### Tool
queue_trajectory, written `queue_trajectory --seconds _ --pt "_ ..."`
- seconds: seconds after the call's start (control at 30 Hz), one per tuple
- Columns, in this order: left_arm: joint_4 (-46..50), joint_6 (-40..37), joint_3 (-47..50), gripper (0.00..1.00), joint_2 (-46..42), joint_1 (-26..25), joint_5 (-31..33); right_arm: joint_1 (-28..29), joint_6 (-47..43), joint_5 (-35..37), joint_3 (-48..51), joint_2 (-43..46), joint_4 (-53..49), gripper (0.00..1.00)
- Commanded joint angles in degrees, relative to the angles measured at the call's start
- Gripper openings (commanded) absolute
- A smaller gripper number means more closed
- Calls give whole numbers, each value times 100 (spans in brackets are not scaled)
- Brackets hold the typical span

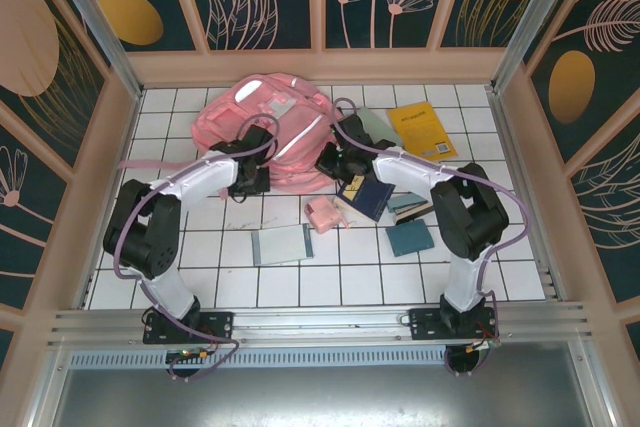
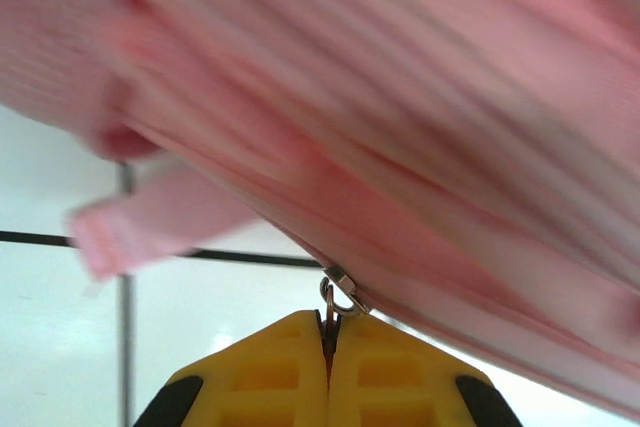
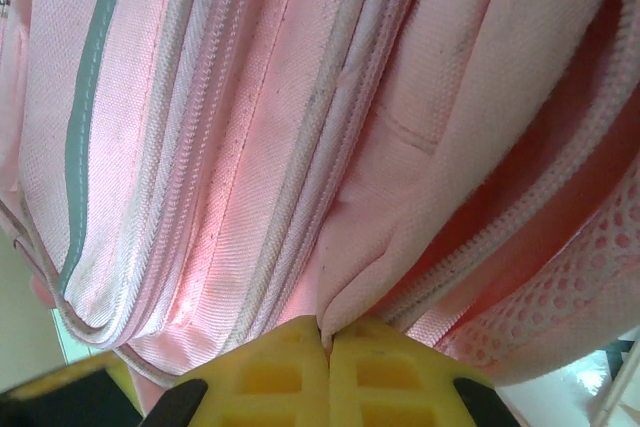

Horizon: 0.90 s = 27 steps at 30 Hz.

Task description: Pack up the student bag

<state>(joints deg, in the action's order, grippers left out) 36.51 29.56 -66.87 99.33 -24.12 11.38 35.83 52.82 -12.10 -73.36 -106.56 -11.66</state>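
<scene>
- Top external: both arm bases sit at the near edge of the white tiled bench [image 1: 330, 282]. Both arms reach forward and inward to the student bag [image 1: 270, 107].
- Nearest loose items: a grey-blue notebook [image 1: 282, 244] lies flat between the arms, and a teal notebook [image 1: 410, 237] lies to its right by the right arm's elbow.
- One row back: a small pink pouch [image 1: 322, 214] sits just beside a navy book [image 1: 365, 197].
- The left end effector [image 1: 255, 182] is at the bag's near-left edge and the right end effector [image 1: 328, 162] at its near-right edge.
- Left wrist: the yellow fingers [image 2: 270, 372] are pressed fully together and pinch the metal zipper pull [image 2: 338, 295], which hangs off the bag's zip line. The fabric above is blurred. A pink strap end [image 2: 150, 222] hangs over the tiles.
- Right wrist: the jaws are closed tight, with a fold of the bag's pink fabric nipped between the tips. Zip tracks and a pale strip run across the panel above.
- The student bag lies at centre-left toward the back of the bench, with a pale strip showing on top.
- A yellow book [image 1: 422, 129] lies flat at far right, well apart from the bag.
</scene>
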Motion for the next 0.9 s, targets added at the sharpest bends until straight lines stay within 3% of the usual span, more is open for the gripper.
queue_trajectory --seconds 0.0,0.17,0.27,0.47,0.63,0.87 --pt "582 -91 -89 0 70 496 930 -166 -228 239 140 291 56 0" --pt "427 -91 -506 0 402 1164 1046 -205 -375 97 148 350 111 0" --pt "510 -23 -625 0 341 1315 1125 -212 -518 48 66 320 103 0" --pt "779 466 131 0 -774 1318 1136 -334 -1098 -278 -738 -224 -66 0" --pt "752 692 829 0 -1612 1307 354 -328 -1462 -621 -1568 -758 -24 0" --pt "596 906 1150 0 -1952 1270 -263 -271 -1689 -751 -2659 -1584 -253 0"
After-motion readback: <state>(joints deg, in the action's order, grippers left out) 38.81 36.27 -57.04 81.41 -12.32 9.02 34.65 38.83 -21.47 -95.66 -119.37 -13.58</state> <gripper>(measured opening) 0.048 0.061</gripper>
